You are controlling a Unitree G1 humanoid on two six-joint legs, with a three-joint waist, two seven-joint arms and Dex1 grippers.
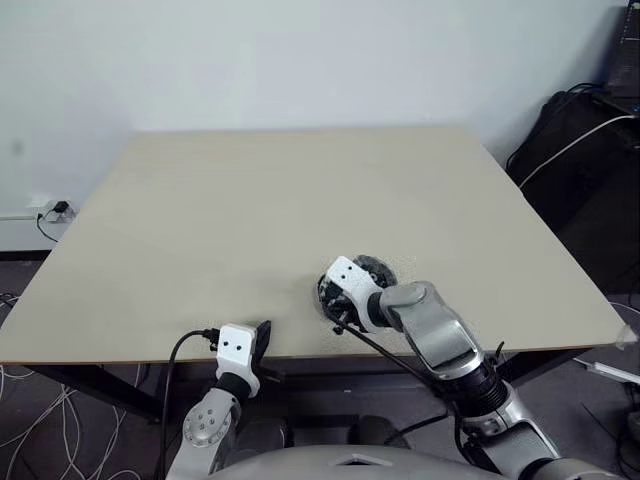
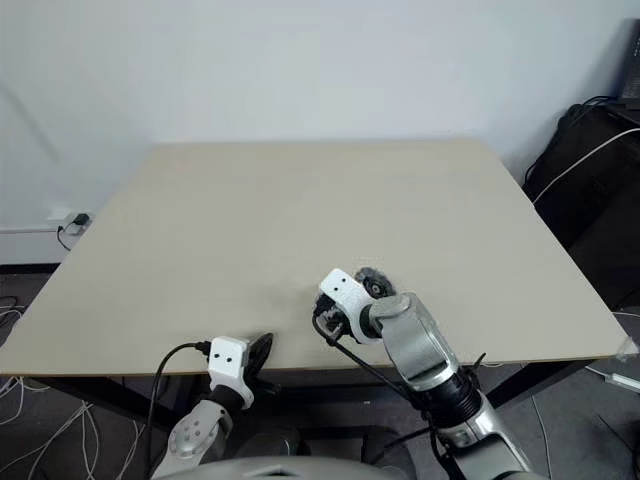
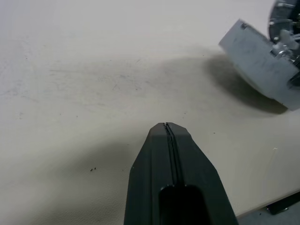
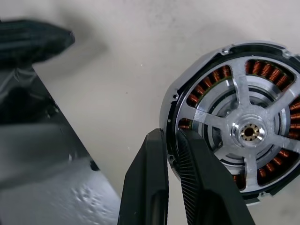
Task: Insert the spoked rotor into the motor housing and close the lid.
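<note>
The right gripper (image 4: pixel 172 154) has its two black fingers nearly closed, pinching the edge of the housing (image 4: pixel 220 72) between them. In the right wrist view the housing sits at the right of the frame, just beyond the fingertips: a round disc with copper windings around its ring. The rotor (image 4: pixel 247 132) lies seated inside it, silvery spokes and hub facing the camera. In the left eye view this gripper (image 1: pixel 335 295) sits at lower centre, near the front edge of the counter (image 1: pixel 300 190), with the housing showing dark just past its white wrist block.

The left gripper (image 3: pixel 167 126) is fully closed and holds nothing, its fingers pressed together over bare counter. In the left eye view it sits at lower left (image 1: pixel 264 330), at the counter's front edge, near the right gripper but apart from it.
</note>
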